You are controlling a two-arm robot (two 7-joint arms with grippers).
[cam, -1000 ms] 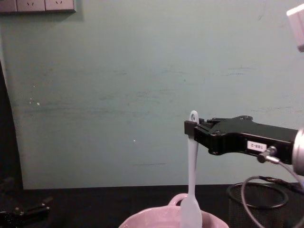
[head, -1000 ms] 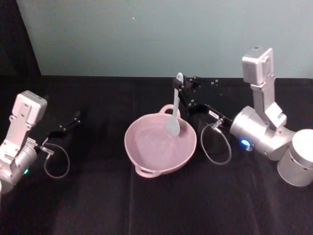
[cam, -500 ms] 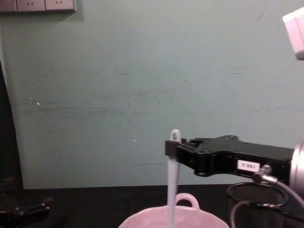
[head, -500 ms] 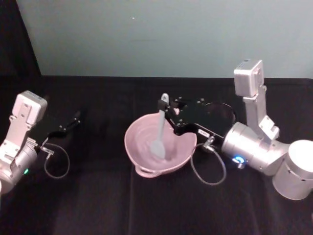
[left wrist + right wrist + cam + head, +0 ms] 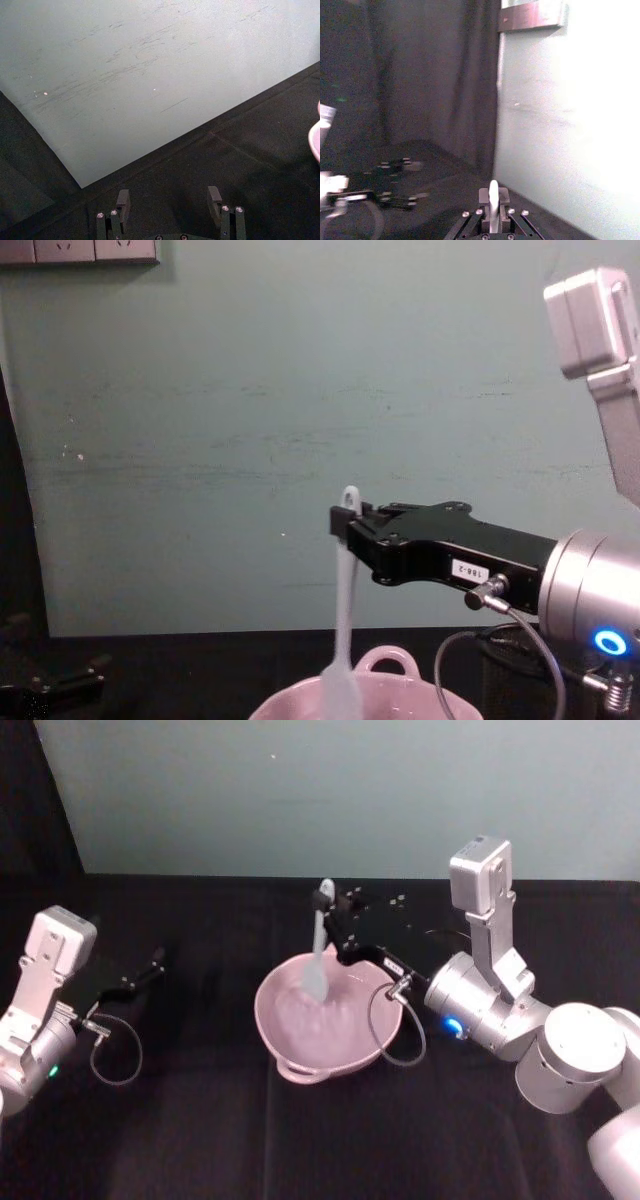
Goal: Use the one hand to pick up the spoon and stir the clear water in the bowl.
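Our right tool is pinched tight on the top of the spoon. Its blade has slid from the middle of the bowl toward the back edge of the counter, so we are stirring. Our left tool rests open by the left edge.

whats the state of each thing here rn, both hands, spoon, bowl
right hand: shut on the top of the spoon's handle, above the bowl's far side
spoon: held near upright, blade down inside the bowl
bowl: upright on the table, spoon blade in it
left hand: open, empty, parked at the left
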